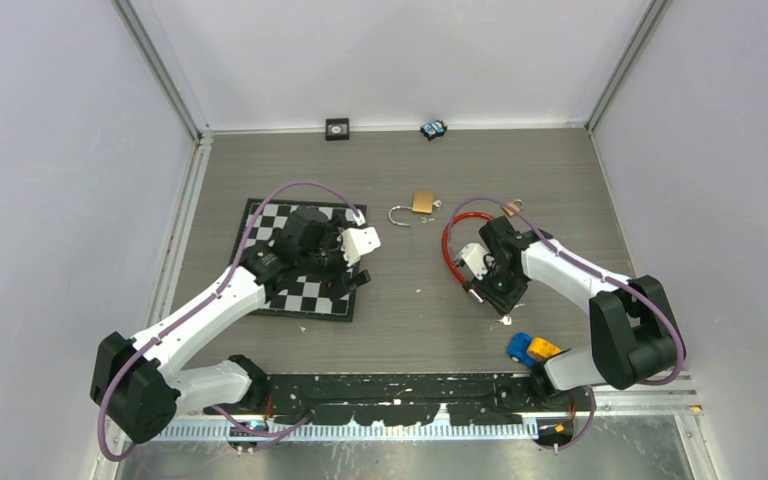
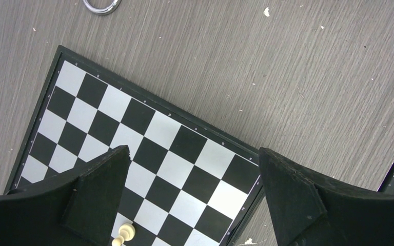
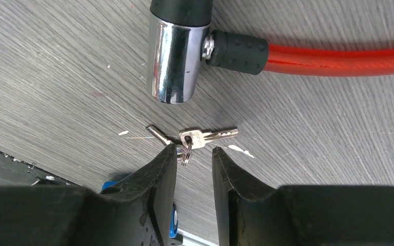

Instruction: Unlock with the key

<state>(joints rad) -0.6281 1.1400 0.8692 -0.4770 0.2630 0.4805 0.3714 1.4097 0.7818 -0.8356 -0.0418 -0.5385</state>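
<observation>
A small bunch of silver keys (image 3: 200, 138) on a ring lies flat on the grey table. It is just past the tips of my right gripper (image 3: 194, 148), whose jaws stand apart with nothing between them. The ring hangs against the inner edge of the left fingertip (image 3: 170, 154). Beyond the keys lies the chrome lock barrel (image 3: 177, 61) of a red cable lock (image 3: 338, 54), seen looped (image 1: 450, 245) in the top view. My left gripper (image 2: 193, 152) hangs wide open and empty over a chessboard (image 2: 149, 128).
A brass padlock (image 1: 422, 202) with its shackle (image 1: 397, 215) swung open lies mid-table, and a smaller padlock (image 1: 511, 208) is to its right. A blue and yellow toy car (image 1: 530, 349) sits near the right arm's base. A white pawn (image 2: 123, 234) stands on the chessboard (image 1: 260, 225).
</observation>
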